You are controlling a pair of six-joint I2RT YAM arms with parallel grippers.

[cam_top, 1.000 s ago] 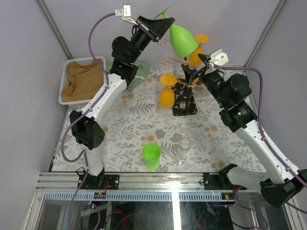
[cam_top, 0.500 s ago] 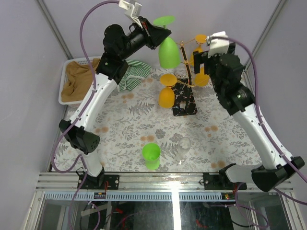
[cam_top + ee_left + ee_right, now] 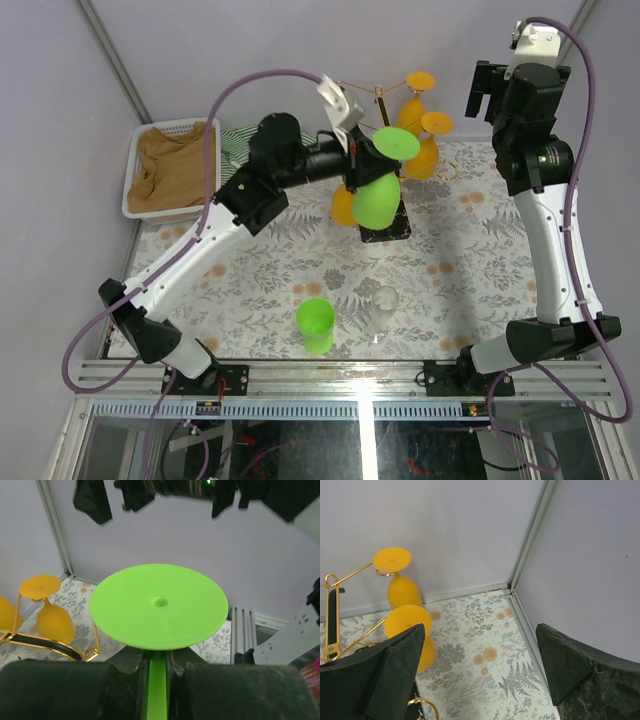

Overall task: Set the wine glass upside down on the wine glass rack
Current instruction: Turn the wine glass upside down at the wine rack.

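Now | we clamp the left gripper on the stem of the inverted wine glass, 12 o'clock, beside the wine glass rack | right gripper spread, empty, 2 o'clock | glass seems light, stiff, slick; stem hold suits.

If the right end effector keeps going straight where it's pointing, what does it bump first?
The right end effector would probably reach the back wall first, though depth is unclear. The orange glasses hang off to one side.
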